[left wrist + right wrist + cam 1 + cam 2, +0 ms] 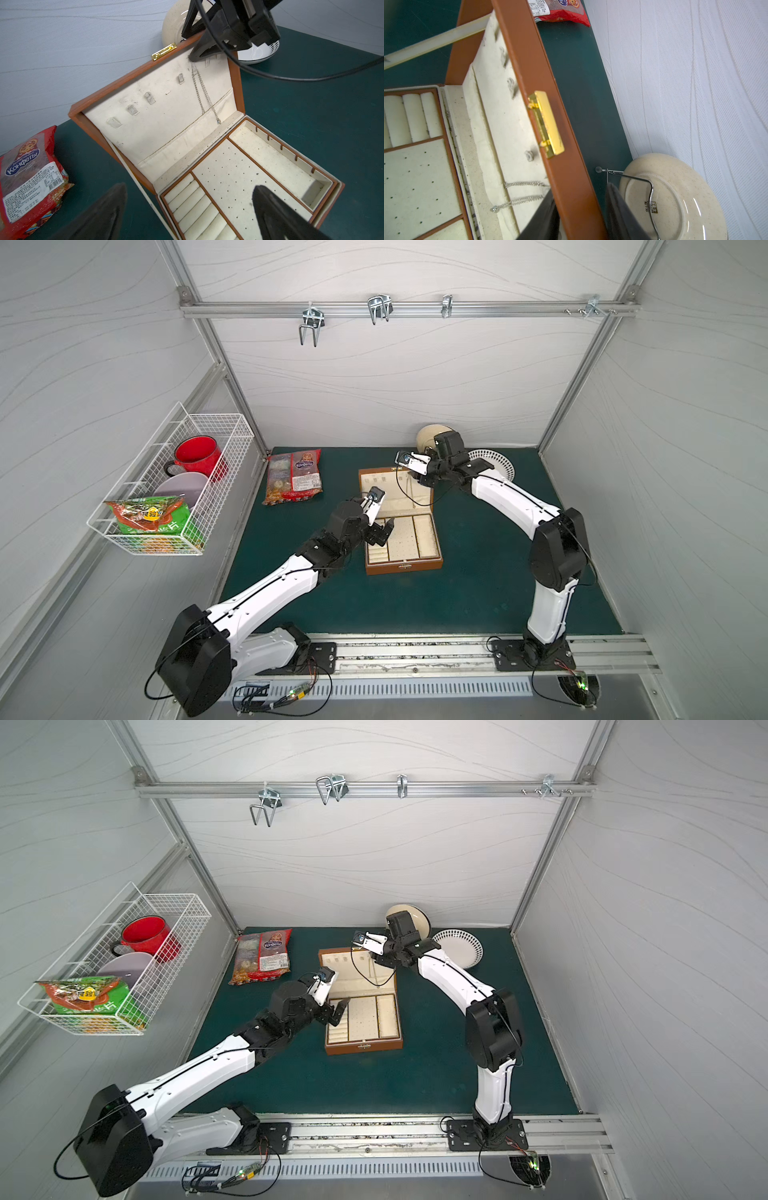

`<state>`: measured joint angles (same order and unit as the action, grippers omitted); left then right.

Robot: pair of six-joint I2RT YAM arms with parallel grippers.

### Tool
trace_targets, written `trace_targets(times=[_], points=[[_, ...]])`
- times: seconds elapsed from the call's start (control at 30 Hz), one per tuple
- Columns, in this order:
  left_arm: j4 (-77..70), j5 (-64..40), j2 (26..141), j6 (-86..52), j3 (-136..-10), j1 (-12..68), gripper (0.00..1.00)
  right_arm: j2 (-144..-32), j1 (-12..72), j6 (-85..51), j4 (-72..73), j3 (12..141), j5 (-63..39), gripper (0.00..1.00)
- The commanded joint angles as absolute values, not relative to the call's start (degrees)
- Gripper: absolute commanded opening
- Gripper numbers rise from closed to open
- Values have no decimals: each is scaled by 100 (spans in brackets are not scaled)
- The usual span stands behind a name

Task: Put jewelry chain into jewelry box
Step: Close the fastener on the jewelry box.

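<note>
Hanging, thin silvery chain (204, 93): we see it draped on brown wooden box (236, 87) lid's hook.
Left gripper (187, 212): spread wide, empty.
Right gripper (579, 216): straddles lid edge; grip unclear.

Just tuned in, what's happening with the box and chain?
The jewelry box sits open on the green mat. The jewelry chain hangs from a hook inside the raised lid. The right tool straddles the lid's top edge, one finger on each side. The left tool hovers open over the tray, holding nothing.
</note>
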<state>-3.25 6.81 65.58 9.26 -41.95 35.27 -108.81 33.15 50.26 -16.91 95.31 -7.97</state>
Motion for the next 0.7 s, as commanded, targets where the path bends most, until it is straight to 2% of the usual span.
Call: trace_targets(times=[0.0,0.1,0.17,0.27,0.3,0.37,0.67], points=[[-571,637,6434,905,-4201,3498,100,-11071,3443,4961,-1833,9424,-771,40],[-567,641,6431,901,-4201,3501,100,-10937,3449,4823,-1702,9362,-727,47],[-566,634,6423,889,-4222,3500,100,-10795,3447,4729,-1597,9271,-713,56],[-541,631,6395,878,-4261,3499,100,-10472,3468,4548,-1467,9052,-744,64],[-521,642,6363,864,-4275,3504,100,-10293,3479,4445,-1339,8897,-766,70],[-456,662,6318,855,-4303,3506,100,-10030,3497,4290,-1204,8677,-773,97],[81,1109,5941,534,-4470,3449,100,-8416,3471,3104,-583,7224,-399,99]])
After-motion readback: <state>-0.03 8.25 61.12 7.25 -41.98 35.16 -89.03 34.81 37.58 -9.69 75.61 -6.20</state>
